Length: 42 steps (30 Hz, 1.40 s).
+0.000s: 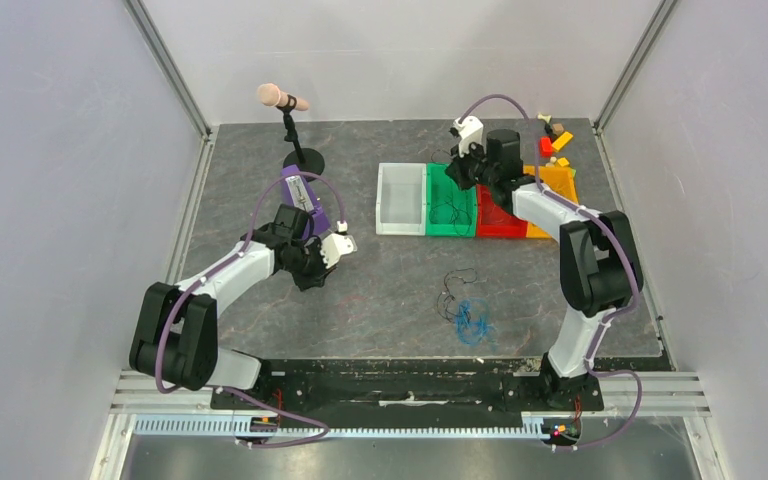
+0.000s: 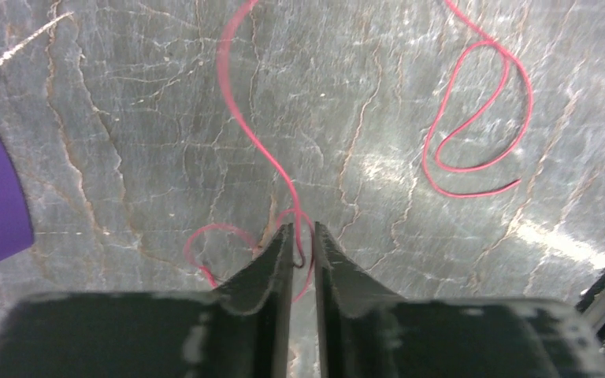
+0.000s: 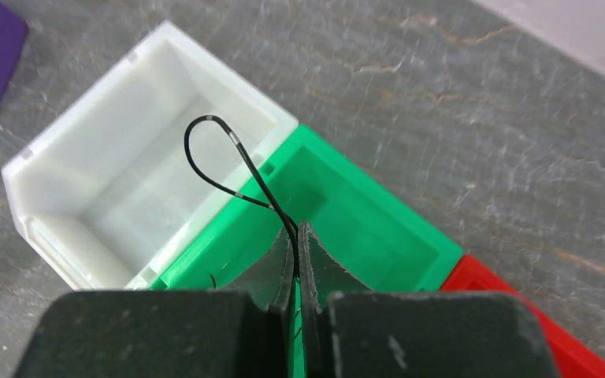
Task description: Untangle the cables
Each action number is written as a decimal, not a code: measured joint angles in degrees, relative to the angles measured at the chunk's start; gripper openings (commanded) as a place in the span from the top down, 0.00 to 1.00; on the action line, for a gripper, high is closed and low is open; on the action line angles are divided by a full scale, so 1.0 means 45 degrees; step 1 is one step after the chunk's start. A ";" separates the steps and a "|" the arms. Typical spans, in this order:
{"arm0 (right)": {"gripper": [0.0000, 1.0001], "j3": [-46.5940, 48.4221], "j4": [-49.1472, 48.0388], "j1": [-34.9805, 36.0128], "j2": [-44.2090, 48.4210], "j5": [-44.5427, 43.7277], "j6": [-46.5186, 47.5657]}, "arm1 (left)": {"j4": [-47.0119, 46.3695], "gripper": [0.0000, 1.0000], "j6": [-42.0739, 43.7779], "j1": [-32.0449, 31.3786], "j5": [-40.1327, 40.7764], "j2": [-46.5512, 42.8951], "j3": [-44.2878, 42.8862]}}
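Note:
A thin red cable (image 2: pixel 240 118) lies in loose curls on the grey table, faint in the top view (image 1: pixel 352 307). My left gripper (image 2: pixel 303 230) hovers low over it, left of centre (image 1: pixel 343 245). Its jaws stand slightly parted, and a strand of the red cable runs loosely through the narrow gap. My right gripper (image 3: pixel 297 228) is shut on a black cable (image 3: pixel 254 169) that loops up from its tips. It hangs above the green bin (image 3: pixel 378 228) at the back (image 1: pixel 457 170). A small clump of blue and black cables (image 1: pixel 472 318) lies on the table in front of the bins.
White (image 1: pixel 381 200), green (image 1: pixel 430 200), red (image 1: pixel 500 225) and orange (image 1: pixel 558 180) bins stand in a row at the back. A microphone stand (image 1: pixel 295 130) and a purple plate (image 1: pixel 305 195) sit behind the left arm. Small coloured blocks (image 1: pixel 555 140) lie in the back right corner.

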<state>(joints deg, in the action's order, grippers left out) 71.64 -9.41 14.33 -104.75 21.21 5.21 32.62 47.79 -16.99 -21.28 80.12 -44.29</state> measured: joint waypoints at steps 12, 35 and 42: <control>0.64 -0.0223 0.0937 0.0597 -0.0408 -0.0165 0.1345 | 0.0525 0.31 -0.0277 0.0000 -0.1156 -0.0578 -0.0155; 0.27 0.1389 0.8228 0.0063 0.2200 0.1039 0.5391 | 0.2492 0.22 0.1977 -0.0549 -0.2744 -0.0937 -0.1117; 0.26 0.0559 1.0375 0.0180 0.2205 0.1180 0.8116 | 0.2637 0.22 0.2302 -0.0554 -0.2866 -0.0685 -0.1122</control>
<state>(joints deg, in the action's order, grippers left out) 74.15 37.28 15.14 -94.83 26.52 41.74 44.49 58.15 -19.49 -34.17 77.03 -49.34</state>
